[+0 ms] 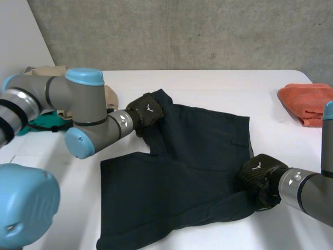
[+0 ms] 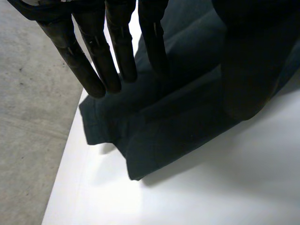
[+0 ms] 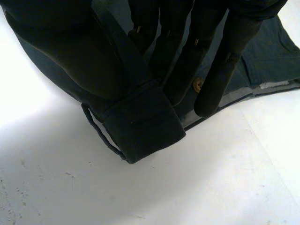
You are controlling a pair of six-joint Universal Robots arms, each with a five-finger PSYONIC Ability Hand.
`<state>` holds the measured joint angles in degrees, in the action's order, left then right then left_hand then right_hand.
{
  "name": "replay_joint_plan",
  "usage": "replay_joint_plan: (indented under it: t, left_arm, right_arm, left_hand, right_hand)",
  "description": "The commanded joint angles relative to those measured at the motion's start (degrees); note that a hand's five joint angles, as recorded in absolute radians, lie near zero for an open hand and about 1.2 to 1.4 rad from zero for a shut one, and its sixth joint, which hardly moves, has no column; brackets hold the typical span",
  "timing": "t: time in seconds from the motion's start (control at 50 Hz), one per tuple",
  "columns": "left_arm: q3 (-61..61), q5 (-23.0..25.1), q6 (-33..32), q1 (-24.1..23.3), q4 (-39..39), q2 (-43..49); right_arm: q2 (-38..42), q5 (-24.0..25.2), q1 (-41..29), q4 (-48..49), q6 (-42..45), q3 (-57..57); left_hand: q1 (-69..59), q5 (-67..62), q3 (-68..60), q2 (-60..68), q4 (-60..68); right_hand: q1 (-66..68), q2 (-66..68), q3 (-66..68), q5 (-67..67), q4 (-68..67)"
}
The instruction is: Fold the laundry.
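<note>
Dark shorts (image 1: 192, 166) are spread mid-desk (image 1: 218, 86). The waistband corner is pinched by the right hand (image 1: 258, 176). The left hand (image 1: 147, 110) is held straight-fingered over the far leg hem, which should be pinched firmly before lifting.

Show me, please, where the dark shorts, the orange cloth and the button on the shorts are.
dark shorts (image 1: 197, 156): head view, middle of the fabric.
orange cloth (image 1: 307, 101): head view, its upper surface.
button (image 3: 198, 85): right wrist view, its face.
</note>
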<state>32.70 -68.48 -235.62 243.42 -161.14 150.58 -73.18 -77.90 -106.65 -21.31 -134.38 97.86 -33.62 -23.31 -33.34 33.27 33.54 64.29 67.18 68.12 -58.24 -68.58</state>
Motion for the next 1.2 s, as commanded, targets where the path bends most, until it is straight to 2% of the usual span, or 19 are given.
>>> replay_joint_plan:
  t: [0.02, 0.04, 0.06, 0.08, 0.1, 0.18, 0.36, 0.44, 0.58, 0.6, 0.62, 0.64, 0.66, 0.68, 0.84, 0.92, 1.02, 1.08, 1.2]
  left_arm:
    - [-9.8, 1.1, 0.1, 0.6, 1.8, 7.7]
    - [-10.5, 1.0, -0.2, 0.6, 1.8, 8.1]
    - [-11.3, 0.7, -0.2, 0.5, 1.8, 9.0]
    - [-11.7, 0.5, -0.3, 0.5, 1.8, 9.3]
    - [-11.9, 0.3, -0.5, 0.4, 1.8, 9.5]
    - [-11.4, -4.3, -0.8, 0.0, 1.9, 8.7]
    - [-2.0, -27.5, 0.2, -1.3, 5.9, 1.7]
    - [2.4, -33.3, 1.4, -2.4, 7.0, -0.8]
    - [4.9, -33.8, 6.3, -4.1, 8.7, -3.4]
    - [4.8, -33.8, 6.9, -4.2, 8.8, -3.7]
    - [4.8, -33.8, 7.7, -4.3, 8.8, -3.9]
    - [5.0, -34.1, 9.1, -4.3, 8.7, -4.6]
    - [5.1, -34.2, 9.6, -4.3, 8.7, -5.0]
    - [5.2, -34.3, 10.2, -4.3, 8.7, -5.6]
    - [13.2, -34.6, 16.6, -2.2, 9.2, -17.0]
    - [22.9, -31.5, 21.2, -1.5, 9.2, -25.8]
    - [37.4, -25.0, 27.7, -1.1, 9.3, -36.8]
    - [44.6, -22.1, 30.5, -1.2, 9.6, -41.0]
    - [53.2, -18.1, 34.6, -1.5, 9.6, -43.4]
  right_arm:
    - [0.0, 0.0, 0.4, 0.7, -0.1, 0.7]
    - [-0.1, 0.0, 0.4, 0.8, -0.1, 0.8]
    - [-0.2, 0.0, 0.6, 0.9, -0.1, 0.9]
    - [-0.3, 0.0, 0.7, 1.0, -0.1, 0.9]
    - [-0.4, 0.0, 0.8, 1.1, -0.1, 0.9]
    - [-0.8, 0.1, 1.4, 1.3, -0.1, 1.0]
    - [-1.2, 0.5, 1.1, 1.9, -0.4, 1.0]
    - [-1.1, 0.3, -0.2, 1.8, -0.5, 0.9]
    - [-1.1, 0.0, -1.5, 1.9, -1.3, 0.3]
    - [-1.1, 0.1, -1.6, 2.0, -1.6, 0.1]
    - [-1.1, 0.1, -1.7, 2.0, -1.8, 0.1]
    - [-1.2, 0.2, -2.0, 2.1, -2.2, -0.3]
    - [-1.1, 0.3, -2.1, 2.2, -2.6, -0.5]
    - [-1.1, 0.3, -2.2, 2.5, -2.9, -0.7]
    - [-0.5, 0.1, -4.1, 7.0, -7.4, -3.3]
    - [0.4, 0.0, -4.3, 8.8, -10.0, -5.2]
    - [1.7, 0.0, -4.4, 9.4, -16.4, -8.0]
    - [2.8, -0.2, -4.4, 9.5, -19.3, -9.5]
    - [4.0, -2.0, -4.2, 9.1, -20.9, -10.8]
  left_hand:
    - [-10.7, -11.0, -11.0, 11.1, 10.8]
    - [-17.2, -17.5, -17.5, 17.6, 17.3]
    - [-34.6, -34.9, -34.9, 35.0, 34.7]
    - [-43.6, -43.9, -43.9, 44.0, 43.7]
    - [-46.4, -46.7, -46.6, 46.7, 46.4]
    - [-46.4, -46.7, -46.7, 46.7, 46.5]
    - [-46.4, -46.7, -46.7, 46.7, 46.5]
    - [-46.4, -46.7, -46.7, 46.7, 46.5]
    - [-46.4, -46.7, -46.7, 46.7, 46.5]
    - [-35.4, -35.7, -35.7, 35.8, 35.5]
    - [-18.5, -18.8, -18.8, 18.8, 18.6]
    - [12.2, 11.9, 11.9, -11.8, -12.1]
    - [21.5, 21.2, 21.2, -21.1, -21.4]
    - [23.6, 23.3, 23.3, -23.3, -23.5]
    - [23.6, 23.3, 23.3, -23.3, -23.5]
    - [18.4, 18.1, 18.1, -18.0, -18.3]
    - [17.7, 17.4, 17.4, -17.3, -17.6]
    - [17.7, 17.4, 17.4, -17.3, -17.6]
    - [17.7, 17.4, 17.4, -17.3, -17.6]
  right_hand:
    - [15.7, 12.8, 11.9, -11.8, -11.4]
    - [15.7, 12.8, 11.9, -11.8, -11.4]
    - [15.7, 12.8, 11.9, -11.8, -11.4]
    - [15.7, 12.8, 11.9, -11.8, -11.4]
    - [15.7, 12.8, 11.9, -11.8, -11.4]
    - [15.7, 12.8, 11.9, -11.8, -11.4]
    - [15.7, 12.8, 11.9, -11.8, -11.4]
    - [15.7, 12.8, 11.9, -11.8, -11.4]
    - [15.7, 12.8, 11.9, -11.8, -11.4]
    - [15.7, 12.8, 11.9, -11.8, -11.4]
    - [15.7, 12.8, 11.9, -11.8, -11.4]
    - [15.7, 12.8, 11.9, -11.8, -11.4]
    - [15.7, 12.8, 11.9, -11.8, -11.4]
    - [15.7, 12.8, 11.9, -11.8, -11.4]
    - [15.7, 12.8, 11.9, -11.8, -11.4]
    - [15.7, 12.8, 11.9, -11.8, -11.4]
    - [15.7, 12.8, 11.9, -11.8, -11.4]
    - [15.7, 12.8, 11.9, -11.8, -11.4]
    - [15.7, 12.8, 11.9, -11.8, -11.4]
